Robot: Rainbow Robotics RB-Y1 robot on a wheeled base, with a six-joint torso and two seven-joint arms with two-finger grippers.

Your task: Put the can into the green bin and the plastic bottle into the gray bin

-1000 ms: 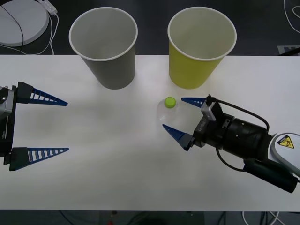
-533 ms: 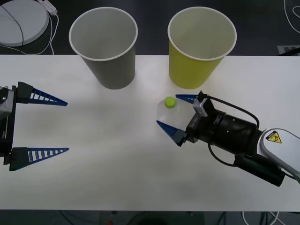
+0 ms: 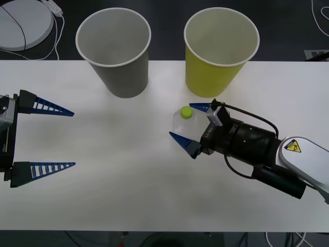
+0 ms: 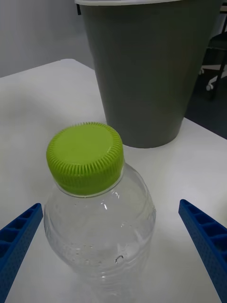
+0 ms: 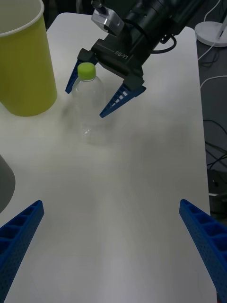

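Right gripper spread wide, straddling the upright plastic bottle. Best squeezed low on the ribbed body, then carried to the gray bin. Left gripper parked, splayed wide.

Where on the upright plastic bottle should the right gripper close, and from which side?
Probably on the clear ribbed body below the cap, coming in level from the robot's right. The plastic bottle stands upright, and the right gripper already has open fingers on either side of it. The left gripper waits open.
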